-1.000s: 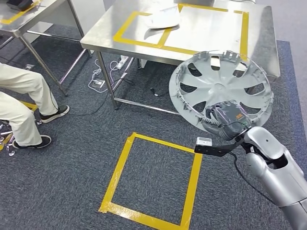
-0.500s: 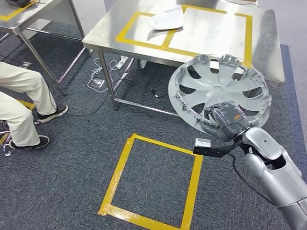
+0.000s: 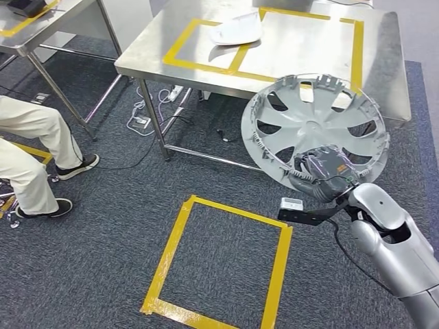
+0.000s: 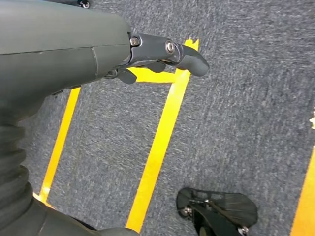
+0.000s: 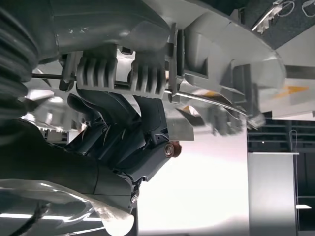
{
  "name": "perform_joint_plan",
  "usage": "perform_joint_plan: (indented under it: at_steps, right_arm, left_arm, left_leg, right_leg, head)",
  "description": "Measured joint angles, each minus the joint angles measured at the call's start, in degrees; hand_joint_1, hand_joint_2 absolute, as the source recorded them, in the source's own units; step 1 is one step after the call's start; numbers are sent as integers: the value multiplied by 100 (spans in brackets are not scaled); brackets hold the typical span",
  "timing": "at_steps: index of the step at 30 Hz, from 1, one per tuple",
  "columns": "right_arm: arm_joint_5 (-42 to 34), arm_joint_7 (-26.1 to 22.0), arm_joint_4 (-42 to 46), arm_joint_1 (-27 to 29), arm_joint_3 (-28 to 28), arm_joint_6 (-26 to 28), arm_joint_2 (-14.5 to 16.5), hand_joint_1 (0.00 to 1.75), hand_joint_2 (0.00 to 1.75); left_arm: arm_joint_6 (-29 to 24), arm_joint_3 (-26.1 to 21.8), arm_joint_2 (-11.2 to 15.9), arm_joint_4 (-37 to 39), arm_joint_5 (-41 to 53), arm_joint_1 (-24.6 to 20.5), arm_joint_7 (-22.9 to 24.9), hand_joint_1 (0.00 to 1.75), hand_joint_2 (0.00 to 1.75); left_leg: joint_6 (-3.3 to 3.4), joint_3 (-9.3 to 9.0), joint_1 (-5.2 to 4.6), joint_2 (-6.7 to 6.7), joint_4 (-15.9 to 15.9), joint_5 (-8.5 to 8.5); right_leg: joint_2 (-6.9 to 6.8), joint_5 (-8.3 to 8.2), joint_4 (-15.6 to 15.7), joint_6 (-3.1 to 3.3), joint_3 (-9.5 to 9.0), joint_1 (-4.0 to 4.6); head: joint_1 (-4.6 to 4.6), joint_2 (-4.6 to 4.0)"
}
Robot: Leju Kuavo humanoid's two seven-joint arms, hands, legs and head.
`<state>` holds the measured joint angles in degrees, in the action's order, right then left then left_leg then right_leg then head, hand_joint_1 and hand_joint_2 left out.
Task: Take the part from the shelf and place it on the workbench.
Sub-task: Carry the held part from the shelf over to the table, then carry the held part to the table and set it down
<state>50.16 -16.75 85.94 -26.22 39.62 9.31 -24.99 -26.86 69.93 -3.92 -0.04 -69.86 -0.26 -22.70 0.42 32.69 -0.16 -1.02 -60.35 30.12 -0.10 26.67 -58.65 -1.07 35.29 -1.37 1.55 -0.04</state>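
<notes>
A silver-grey wheel cover (image 3: 315,127) hangs in the air in front of the steel workbench (image 3: 383,62), tilted with its inner ribbed side toward me. My right hand (image 3: 324,170) grips its near lower rim. Close up in the right wrist view, the dark fingers (image 5: 122,137) curl around the cover's rim (image 5: 223,59). My left hand (image 4: 111,54) hangs above the carpet, its fingers extended with nothing in them. The workbench top carries yellow tape rectangles (image 3: 264,41).
A white part (image 3: 235,29) lies on the workbench inside the left tape rectangle. A yellow tape square (image 3: 222,260) marks the carpet in front of me. A person's legs (image 3: 31,147) sit at the left. Cables (image 3: 155,113) lie under the bench. A second table (image 3: 36,20) stands far left.
The whole view has shifted slightly as I move; the workbench sits a little nearer. The wheel cover stays in my right hand in the same grip.
</notes>
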Motion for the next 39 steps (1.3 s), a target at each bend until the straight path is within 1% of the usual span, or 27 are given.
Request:
perform_joint_plan:
  at_steps: [1,3,4,5,6,8,9,10,12,15,16,18,19,20,21,22,23,24,25,26,30,32,34,35,36,37,39]
  right_arm:
    - [-1,1,0,2,-13,-1,1,175,175]
    - [-5,3,-1,7,-24,-2,0,175,175]
    - [-6,3,-2,11,-26,-2,1,175,175]
    - [-6,3,-2,13,-29,-2,1,175,175]
    - [-6,3,-2,14,-36,-2,1,175,175]
    - [-6,3,-2,15,-52,-2,1,175,175]
    - [-7,3,-3,11,-58,-2,1,175,175]
    - [-6,2,-3,9,-61,-1,1,175,175]
    - [-5,0,-3,8,-62,0,1,175,175]
    - [-8,-7,4,17,-76,-1,1,175,175]
    - [-9,-8,5,17,-83,-1,1,175,175]
    - [-9,-8,3,29,-88,0,1,175,175]
    - [-8,-9,2,38,-87,0,1,175,175]
    - [-7,-13,0,46,-86,0,1,175,175]
    - [-7,-16,-1,49,-86,0,1,175,175]
    - [-7,-19,-2,49,-87,-1,1,175,175]
    - [-7,-20,-2,47,-89,-1,1,175,175]
    - [-7,-20,-3,44,-89,-2,1,175,175]
    - [-7,-20,-3,41,-90,-2,2,175,175]
    - [-5,-20,-4,42,-91,-1,2,175,175]
    - [-3,-15,-2,57,-101,1,3,175,175]
    - [-8,-9,0,59,-102,0,3,175,175]
    - [-9,-7,-1,66,-100,0,3,175,175]
    - [-9,-3,-2,69,-100,0,3,175,175]
    - [-7,-1,-2,70,-101,0,4,175,175]
    - [-6,1,-2,70,-101,0,4,175,175]
    - [-4,1,-2,70,-102,0,5,175,175]
  left_arm:
    - [1,1,2,0,-1,-2,-1,0,175]
    - [2,2,-1,0,-4,2,-5,0,175]
    - [2,3,-2,0,-8,6,-10,0,175]
    - [4,4,-3,0,-12,10,-17,0,175]
    - [7,5,-3,0,-16,12,-26,0,175]
    - [13,7,-1,1,-23,17,-44,0,175]
    - [15,8,2,1,-27,17,-50,0,175]
    - [15,9,4,1,-31,16,-55,0,175]
    - [15,11,6,0,-44,10,-59,0,175]
    - [15,14,0,0,-66,14,-58,0,175]
    - [15,14,0,1,-75,13,-57,0,175]
    - [16,15,-1,1,-91,6,-56,0,175]
    - [16,16,-5,1,-93,3,-55,0,175]
    - [17,16,-10,0,-93,3,-55,0,175]
    - [17,17,-14,0,-93,3,-55,0,175]
    - [18,17,-15,0,-94,4,-55,0,175]
    - [20,17,-16,1,-96,4,-55,0,175]
    - [21,17,-15,1,-99,2,-55,0,175]
    - [23,17,-14,1,-104,0,-55,0,175]
    - [25,17,-15,1,-108,1,-55,0,175]
    - [24,19,-11,1,-133,2,-55,0,175]
    - [22,19,-5,1,-148,0,-55,0,175]
    - [24,19,-9,0,-155,3,-55,0,175]
    - [24,19,-12,0,-157,7,-55,0,175]
    - [24,19,-14,0,-158,11,-55,0,175]
    - [24,19,-15,1,-159,13,-55,0,175]
    - [23,19,-11,1,-160,13,-55,0,175]
  left_leg:
    - [-26,117,7,12,-255,130]
    - [-59,523,20,22,-1025,419]
    - [-67,714,25,23,-1338,483]
    - [-69,826,26,23,-1474,436]
    - [-63,835,26,24,-1387,273]
    - [-21,604,21,25,-713,-232]
    - [6,476,8,26,-382,-413]
    - [36,371,-5,28,-124,-490]
    - [77,309,-34,27,41,-436]
    - [159,220,0,20,172,-417]
    - [189,183,16,19,210,-421]
    - [230,153,16,19,224,-407]
    - [239,144,13,19,222,-395]
    - [244,128,10,18,221,-378]
    - [241,102,10,15,218,-357]
    - [233,67,12,10,214,-331]
    - [217,30,14,4,207,-299]
    - [191,10,3,-4,192,-266]
    - [164,6,-6,-12,175,-240]
    - [136,11,-16,-18,161,-224]
    - [32,30,-24,-11,80,-130]
    - [-30,233,-6,11,-387,134]
    - [-70,624,15,22,-1149,440]
    - [-78,771,20,23,-1403,486]
    - [-78,828,22,23,-1459,419]
    - [-67,768,23,24,-1269,232]
    - [-16,462,14,26,-538,-214]
  right_leg:
    - [-10,16,10,31,-31,-9]
    - [-23,55,9,71,-71,-1]
    - [-24,75,9,79,-92,3]
    - [-22,98,8,81,-120,6]
    - [-18,124,8,79,-158,7]
    - [-10,186,10,59,-249,5]
    - [-6,216,7,39,-283,14]
    - [-1,235,4,12,-295,19]
    - [1,246,11,-50,-283,25]
    - [-6,346,-94,-134,-222,16]
    - [-3,453,-313,-150,-109,16]
    - [4,730,-1059,-172,315,15]
    - [3,809,-1397,-185,533,14]
    - [3,795,-1585,-195,685,14]
    - [2,656,-1531,-198,716,13]
    - [1,435,-1274,-196,636,11]
    - [-1,188,-874,-191,474,8]
    - [-1,23,-497,-185,285,12]
    - [2,-54,-229,-168,149,17]
    - [8,-66,-77,-148,68,22]
    - [11,-8,-10,-19,7,5]
    - [-7,9,10,39,-38,-10]
    - [-16,32,9,68,-54,-3]
    - [-16,42,8,72,-62,-1]
    - [-12,53,7,72,-74,1]
    - [-5,69,7,68,-98,2]
    - [6,107,9,47,-157,4]
  head:
    - [8,0]
    - [18,0]
    - [17,-1]
    - [18,-1]
    - [19,-1]
    - [17,-1]
    - [14,-1]
    - [13,-1]
    - [9,0]
    - [-4,1]
    - [-13,1]
    - [-25,1]
    - [-25,0]
    - [-24,0]
    - [-24,0]
    - [-25,-1]
    - [-25,-1]
    - [-27,-1]
    - [-27,0]
    - [-27,0]
    - [-13,1]
    - [7,0]
    - [17,-1]
    - [17,-1]
    - [18,-1]
    - [17,0]
    - [15,0]
